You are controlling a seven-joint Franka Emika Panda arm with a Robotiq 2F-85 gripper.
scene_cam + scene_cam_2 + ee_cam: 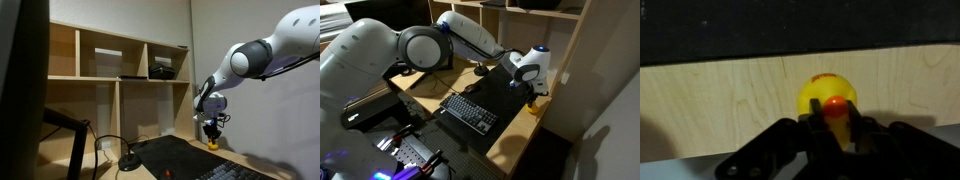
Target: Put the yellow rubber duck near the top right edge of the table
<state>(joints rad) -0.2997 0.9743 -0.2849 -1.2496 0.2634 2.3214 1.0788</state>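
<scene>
Holding the yellow rubber duck (212,143) is my job right now. In an exterior view it peeks out just below the jaws. The black mat (175,155) sits lower down and off to one side of them. I want the duck low so it will not fall far when I let go.

In an exterior view the duck (531,101) is a tiny yellow spot right under the jaws. Below it is the bare wood rim of the worktop (508,142). The keyboard (470,112) lies well away from the jaws, so it is not in my way.

In the wrist view the jaws are squeezed onto the duck (827,100), one finger on each side. Its orange beak faces the camera. Beyond the jaws is pale wood, then the mat's edge. I think this means the duck is past the mat, by the worktop's edge, where it should go. I cannot tell if it touches the wood.
</scene>
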